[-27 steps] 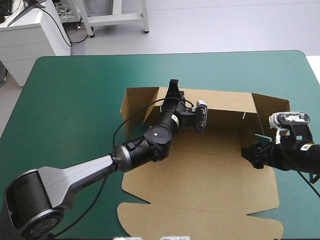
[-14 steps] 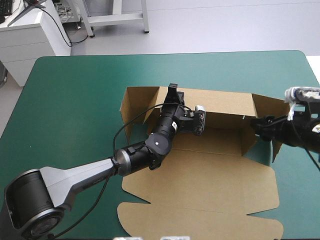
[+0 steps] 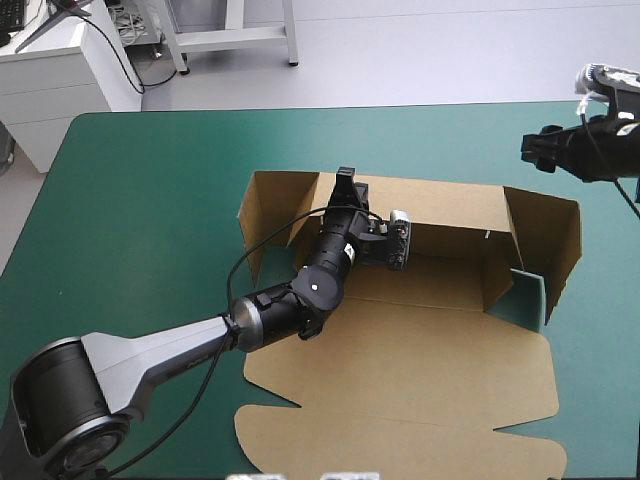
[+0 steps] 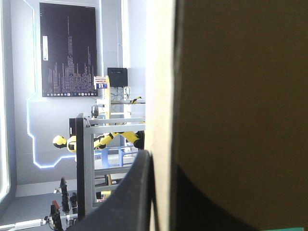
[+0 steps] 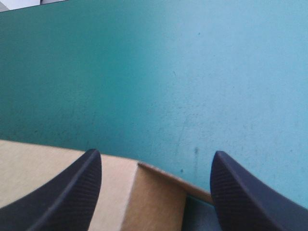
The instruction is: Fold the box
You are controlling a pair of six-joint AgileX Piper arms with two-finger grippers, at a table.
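The brown box [image 3: 420, 340] lies in the middle of the table with its back wall [image 3: 450, 205] and both side walls raised. Its lid [image 3: 400, 440] lies flat toward the near edge. My left gripper [image 3: 345, 183] is shut on the top edge of the back wall near its left end. In the left wrist view the board [image 4: 240, 96] fills the space beside one black finger [image 4: 134, 195]. My right gripper [image 3: 532, 150] hangs open above the table's far right, off the box. In its own view the right gripper [image 5: 156, 156] spans a box wall corner [image 5: 154, 197] below it.
The teal-green cover [image 3: 150, 200] lies bare to the left of the box and along the far edge. A narrow strip of cover [image 3: 600, 340] runs between the right side wall [image 3: 550, 235] and the table's right edge.
My right gripper has left the box's right side, rising and moving to the far right. The right side wall now stands free. The left gripper has stayed on the back wall.
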